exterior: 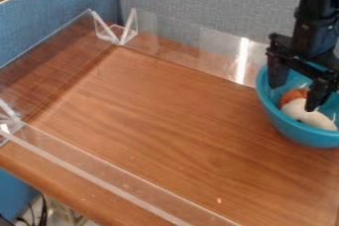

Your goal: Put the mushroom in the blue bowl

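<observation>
Though no writing or brand reads anywhere, counts are easy: 1 table [146,121], wood-grain top, w/ clear acrylic walls [54,47] along edges; blue partition [199,7] behind. 1 arm, black, coming down at right. 1 bowl [281,119], turquoise, glossy, at table's right edge, partly cut off by frame. 1 gripper [302,89], pointing down into bowl, fingers spread apart, nothing pinched betw. them. 1 mushroom [310,109] lying inside bowl: reddish-brown cap next to gripper's fingers, cream stem toward right. Whether fingers touch it — can't tell.
</observation>
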`<state>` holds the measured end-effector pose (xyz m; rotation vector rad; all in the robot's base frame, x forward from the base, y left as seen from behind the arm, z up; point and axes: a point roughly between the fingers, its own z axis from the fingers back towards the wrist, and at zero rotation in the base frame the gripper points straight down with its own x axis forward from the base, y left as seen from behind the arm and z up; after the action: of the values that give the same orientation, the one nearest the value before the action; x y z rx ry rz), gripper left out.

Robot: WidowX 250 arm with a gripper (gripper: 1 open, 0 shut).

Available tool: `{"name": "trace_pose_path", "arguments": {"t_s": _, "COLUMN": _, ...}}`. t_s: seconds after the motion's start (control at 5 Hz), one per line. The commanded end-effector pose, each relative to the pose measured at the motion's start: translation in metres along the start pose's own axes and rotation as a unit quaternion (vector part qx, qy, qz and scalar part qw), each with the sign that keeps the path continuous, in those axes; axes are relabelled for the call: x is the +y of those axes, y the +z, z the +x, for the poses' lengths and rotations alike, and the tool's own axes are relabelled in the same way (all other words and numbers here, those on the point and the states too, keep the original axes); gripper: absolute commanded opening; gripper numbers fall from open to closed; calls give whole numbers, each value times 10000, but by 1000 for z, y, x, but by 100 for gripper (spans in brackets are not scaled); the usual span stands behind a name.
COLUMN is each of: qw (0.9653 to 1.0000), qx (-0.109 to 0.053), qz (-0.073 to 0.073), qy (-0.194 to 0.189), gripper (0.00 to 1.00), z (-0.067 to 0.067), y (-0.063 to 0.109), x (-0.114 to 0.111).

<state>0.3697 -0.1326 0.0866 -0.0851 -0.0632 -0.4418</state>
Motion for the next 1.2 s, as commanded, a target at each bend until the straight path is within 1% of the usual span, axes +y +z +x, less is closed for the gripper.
{"name": "trace_pose_path", "arguments": {"t_s": 0.0, "qw": 9997, "qx": -234, "qz": 71, "qy": 84, "gripper": 100, "z": -7, "y": 18, "x": -2}}
{"name": "trace_pose_path", "arguments": {"t_s": 0.2, "qw": 9995, "qx": -176, "qz": 113, "qy": 218, "gripper": 100, "z": -17, "y": 18, "x": 3}}
{"name": "trace_pose_path", "arguments": {"t_s": 0.6, "qw": 9993, "qx": -77, "qz": 189, "qy": 314, "gripper": 100, "z": -18, "y": 3, "x": 11}}
{"name": "trace_pose_path", "arguments": {"t_s": 0.8, "qw": 9985, "qx": -37, "qz": 240, "qy": 485, "gripper": 100, "z": -19, "y": -8, "x": 7}}
{"name": "trace_pose_path", "arguments": {"t_s": 1.0, "qw": 9991, "qx": -46, "qz": 225, "qy": 359, "gripper": 0, "z": -15, "y": -18, "x": 13}}
